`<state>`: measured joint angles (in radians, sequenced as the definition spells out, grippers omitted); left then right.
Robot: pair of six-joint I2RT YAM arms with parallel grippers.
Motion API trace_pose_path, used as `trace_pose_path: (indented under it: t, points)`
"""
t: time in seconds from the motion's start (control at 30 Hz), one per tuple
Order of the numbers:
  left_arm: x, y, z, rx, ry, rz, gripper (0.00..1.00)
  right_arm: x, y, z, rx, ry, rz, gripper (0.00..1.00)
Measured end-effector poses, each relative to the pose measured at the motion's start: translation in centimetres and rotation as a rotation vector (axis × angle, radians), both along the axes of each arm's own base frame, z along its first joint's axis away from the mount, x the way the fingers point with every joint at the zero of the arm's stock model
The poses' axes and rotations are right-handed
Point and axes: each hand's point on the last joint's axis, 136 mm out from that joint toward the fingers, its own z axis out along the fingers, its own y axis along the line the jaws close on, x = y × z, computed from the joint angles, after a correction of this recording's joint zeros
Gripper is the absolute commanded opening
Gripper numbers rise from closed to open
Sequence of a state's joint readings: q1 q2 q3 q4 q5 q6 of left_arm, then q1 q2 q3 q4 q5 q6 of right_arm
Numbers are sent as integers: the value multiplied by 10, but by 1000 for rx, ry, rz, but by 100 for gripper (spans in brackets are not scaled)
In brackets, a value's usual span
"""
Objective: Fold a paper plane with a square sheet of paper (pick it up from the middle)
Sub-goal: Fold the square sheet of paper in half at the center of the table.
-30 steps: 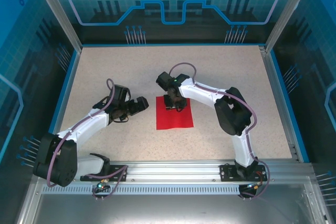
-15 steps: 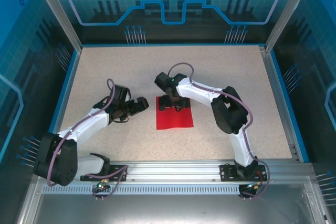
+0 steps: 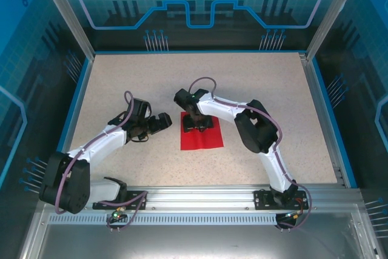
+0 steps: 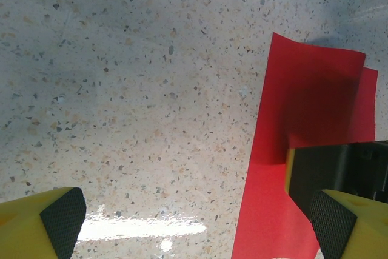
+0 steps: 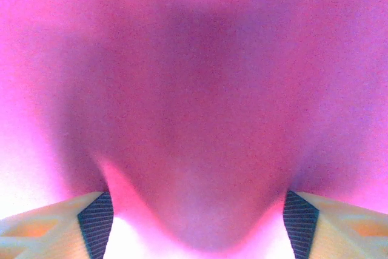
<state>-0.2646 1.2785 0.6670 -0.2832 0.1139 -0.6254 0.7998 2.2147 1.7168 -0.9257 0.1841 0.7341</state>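
The big speckled table [image 3: 121, 77] holds both arms. The white right arm [image 3: 267, 150] has swung its dark elbow to the left since 1 second ago. The white left arm [image 3: 97, 144] has not moved. The square sheet of bright red thin paper [image 3: 203, 139] lies flat near the middle of the table, in the same spot as before. In the left wrist view, the far edge of the paper [image 4: 303, 101] looks a bit lifted. The right gripper [image 3: 199, 123] sits on the far part of the paper, its 2 fingers wider apart than 1 second ago and with nothing pinched between them. The left gripper [image 3: 159, 122] waits just left of the paper, its 2 fingers spread wide and holding nothing.
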Motion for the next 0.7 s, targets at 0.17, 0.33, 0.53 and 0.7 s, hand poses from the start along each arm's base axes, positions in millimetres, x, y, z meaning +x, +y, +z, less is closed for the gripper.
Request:
trace_pose_path:
  t: [0.17,0.33,0.53,0.7]
  points:
    - [0,0,0,0,0,0,99,0,0,0,2,1,3,50]
    - [0,0,0,0,1,-1,98,0,-4,2,1,0,-4,43]
    - [0,0,0,0,1,0,98,-4,-14,17,24,-9,-19,32]
    - [3,-1,5,-2,-8,0,98,-5,-23,42,107,-40,-48,30]
